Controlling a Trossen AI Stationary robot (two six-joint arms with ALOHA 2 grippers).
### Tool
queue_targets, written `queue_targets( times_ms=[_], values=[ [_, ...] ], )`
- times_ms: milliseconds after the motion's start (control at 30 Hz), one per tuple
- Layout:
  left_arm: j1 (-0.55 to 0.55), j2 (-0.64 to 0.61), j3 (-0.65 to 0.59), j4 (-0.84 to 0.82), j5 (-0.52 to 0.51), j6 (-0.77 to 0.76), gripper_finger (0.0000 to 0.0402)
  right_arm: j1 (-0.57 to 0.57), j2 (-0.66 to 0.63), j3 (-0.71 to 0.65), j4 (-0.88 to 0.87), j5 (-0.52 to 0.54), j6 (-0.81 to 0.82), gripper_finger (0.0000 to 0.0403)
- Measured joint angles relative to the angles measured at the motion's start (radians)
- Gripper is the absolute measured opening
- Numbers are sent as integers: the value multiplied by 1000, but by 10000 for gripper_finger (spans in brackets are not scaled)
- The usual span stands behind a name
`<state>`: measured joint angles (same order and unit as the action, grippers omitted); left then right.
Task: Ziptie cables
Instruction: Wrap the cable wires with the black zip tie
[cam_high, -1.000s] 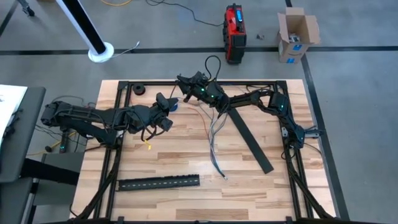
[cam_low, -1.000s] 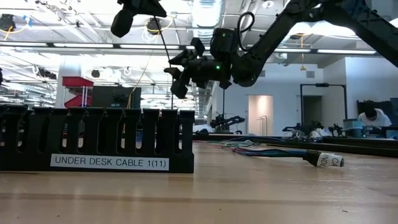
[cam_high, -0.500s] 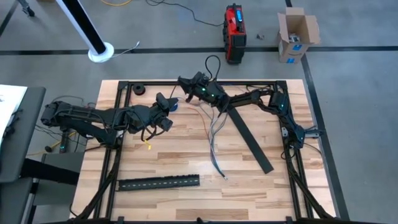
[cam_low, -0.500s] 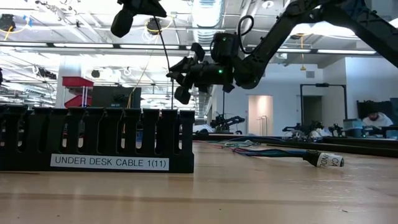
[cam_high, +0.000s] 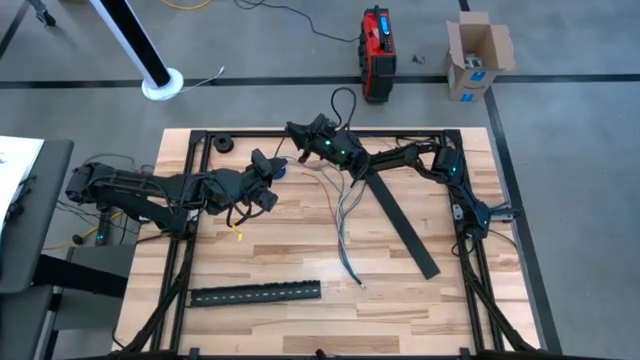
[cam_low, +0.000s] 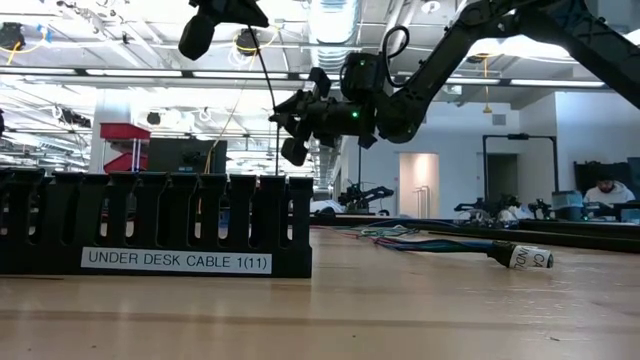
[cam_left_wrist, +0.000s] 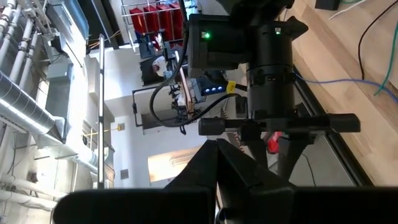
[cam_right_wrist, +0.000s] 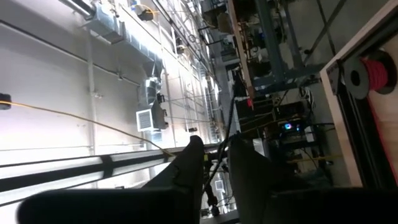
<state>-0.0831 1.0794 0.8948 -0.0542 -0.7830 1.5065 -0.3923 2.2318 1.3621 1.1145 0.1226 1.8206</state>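
- The cables (cam_high: 345, 215) lie on the worktop (cam_high: 300, 320) a little right of its middle, as a loose bundle of thin grey, white and dark wires running from near the far edge toward the near edge.
- Their far ends sit under the right gripper; their near ends draw together and finish at a single tip well short of the near edge.
- The right gripper (cam_high: 297, 131) is raised above the worktop close to the far edge, near its middle, with the arm reaching in from the right edge.
- In the right wrist view its two fingers (cam_right_wrist: 186, 168) stand a little apart, with only a narrow gap; I cannot tell whether anything is held between them.
- The left gripper (cam_high: 268, 172) hangs above the worktop left of the cables, toward the far edge, its arm coming in from the left edge.
- In the left wrist view its fingers (cam_left_wrist: 205, 165) are pressed together, and nothing shows between them.
- A long black strip (cam_high: 400, 220) lies slanted just right of the cables, running toward the right near corner.
- A second slotted strip (cam_high: 255, 293) lies along the near edge, left of the cables' tip, well apart from it.
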Motion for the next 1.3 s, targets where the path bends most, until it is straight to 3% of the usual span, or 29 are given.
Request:
queue_targets(
  times_ms=[233,400,700,900,1100,1300],
  values=[
    [0,0,0,0,0,1,0,-2,0,0,0,0,11,137],
    [0,0,0,1,1,0,0,-3,0,0,0,1,11,150],
    [0,0,0,1,37,-16,0,-9,0,12,-10,0,-28,89],
    [0,0,0,-2,37,-6,0,-10,0,61,-59,-16,-98,10],
    [0,0,0,-7,36,-1,0,-10,0,82,-69,-21,-97,24],
    [0,0,0,-8,34,-1,0,-7,0,82,-82,-23,-125,12]
  ],
)
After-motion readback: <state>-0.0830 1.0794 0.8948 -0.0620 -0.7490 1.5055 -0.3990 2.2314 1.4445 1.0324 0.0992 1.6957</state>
